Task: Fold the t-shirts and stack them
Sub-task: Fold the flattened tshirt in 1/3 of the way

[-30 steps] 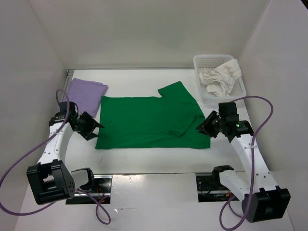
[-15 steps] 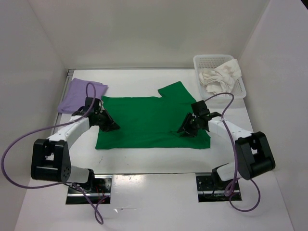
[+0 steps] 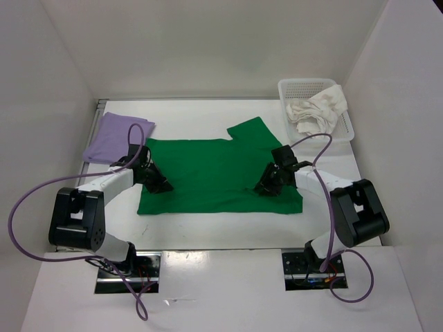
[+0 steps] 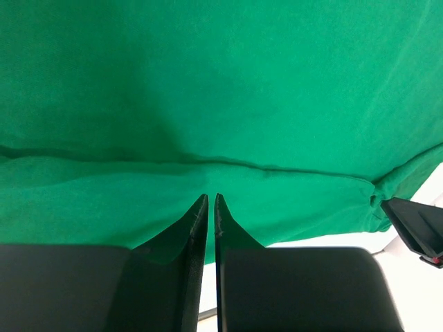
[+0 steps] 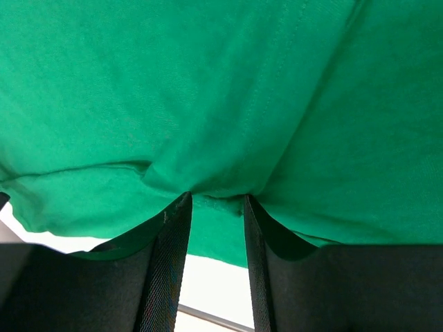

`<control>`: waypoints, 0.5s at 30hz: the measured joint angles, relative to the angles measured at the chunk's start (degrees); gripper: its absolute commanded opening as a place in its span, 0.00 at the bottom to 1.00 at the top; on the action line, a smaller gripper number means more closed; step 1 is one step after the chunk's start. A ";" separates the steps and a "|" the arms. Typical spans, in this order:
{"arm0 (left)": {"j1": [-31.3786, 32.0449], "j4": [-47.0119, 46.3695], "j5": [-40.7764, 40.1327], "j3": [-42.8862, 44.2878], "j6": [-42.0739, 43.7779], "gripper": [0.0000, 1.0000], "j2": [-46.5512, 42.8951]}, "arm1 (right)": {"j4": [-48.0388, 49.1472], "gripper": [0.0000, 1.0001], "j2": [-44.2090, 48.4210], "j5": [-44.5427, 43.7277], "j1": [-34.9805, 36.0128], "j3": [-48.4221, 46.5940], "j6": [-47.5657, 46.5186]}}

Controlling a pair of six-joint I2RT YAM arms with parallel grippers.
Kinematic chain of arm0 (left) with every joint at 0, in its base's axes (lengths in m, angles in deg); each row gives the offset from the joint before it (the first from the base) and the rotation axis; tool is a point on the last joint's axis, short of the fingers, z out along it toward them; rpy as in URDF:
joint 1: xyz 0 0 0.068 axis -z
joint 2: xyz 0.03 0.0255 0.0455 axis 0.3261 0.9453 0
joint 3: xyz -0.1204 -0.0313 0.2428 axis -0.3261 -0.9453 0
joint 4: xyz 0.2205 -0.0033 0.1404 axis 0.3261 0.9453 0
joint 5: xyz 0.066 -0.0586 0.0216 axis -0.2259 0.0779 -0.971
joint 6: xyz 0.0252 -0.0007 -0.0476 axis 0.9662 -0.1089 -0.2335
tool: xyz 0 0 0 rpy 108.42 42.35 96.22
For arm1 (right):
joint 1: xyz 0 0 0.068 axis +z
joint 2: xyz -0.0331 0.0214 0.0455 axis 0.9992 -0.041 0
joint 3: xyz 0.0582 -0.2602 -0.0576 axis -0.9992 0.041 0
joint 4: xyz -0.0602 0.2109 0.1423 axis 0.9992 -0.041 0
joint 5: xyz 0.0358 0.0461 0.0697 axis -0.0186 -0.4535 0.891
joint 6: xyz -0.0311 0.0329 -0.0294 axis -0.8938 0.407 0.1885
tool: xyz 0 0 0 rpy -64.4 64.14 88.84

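Fingers point(image 4: 235, 238) of left gripper point(image 4: 210, 198) pinch green t-shirt point(image 4: 221, 83), clear only at wrist.

table point(image 3: 208, 225): white | on it: green t-shirt point(image 3: 208, 173) centre; lavender t-shirt point(image 3: 118, 135) far-left; mesh basket point(image 3: 297, 84) far-right

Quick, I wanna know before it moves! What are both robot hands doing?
Left gripper: closed, pinching the green shirt.
Right gripper: open, fingers astride a shirt fold.

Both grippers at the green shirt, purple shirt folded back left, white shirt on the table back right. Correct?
No. The white shirt is crumpled in the basket back right, not on the table; the top view shows it. Rest stands.
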 measured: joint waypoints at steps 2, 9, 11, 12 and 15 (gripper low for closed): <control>0.02 -0.24 -0.39 0.00 0.02 0.13 0.09 | 0.04 0.41 0.15 -0.28 0.00 0.50 0.22; 0.02 -0.33 -0.94 -0.22 0.09 0.13 0.33 | -0.07 0.33 0.46 -0.46 0.26 2.27 0.92; 0.02 -0.33 -1.09 -0.31 0.13 0.13 0.33 | -0.02 0.26 0.46 -0.37 0.33 2.29 0.90; 0.02 -0.33 -1.16 -0.35 0.20 0.13 0.33 | 0.00 0.18 0.46 -0.33 0.42 2.29 0.90; 0.02 -0.33 -1.64 -0.35 0.26 0.13 0.33 | -0.02 0.10 0.24 0.20 0.85 2.19 0.83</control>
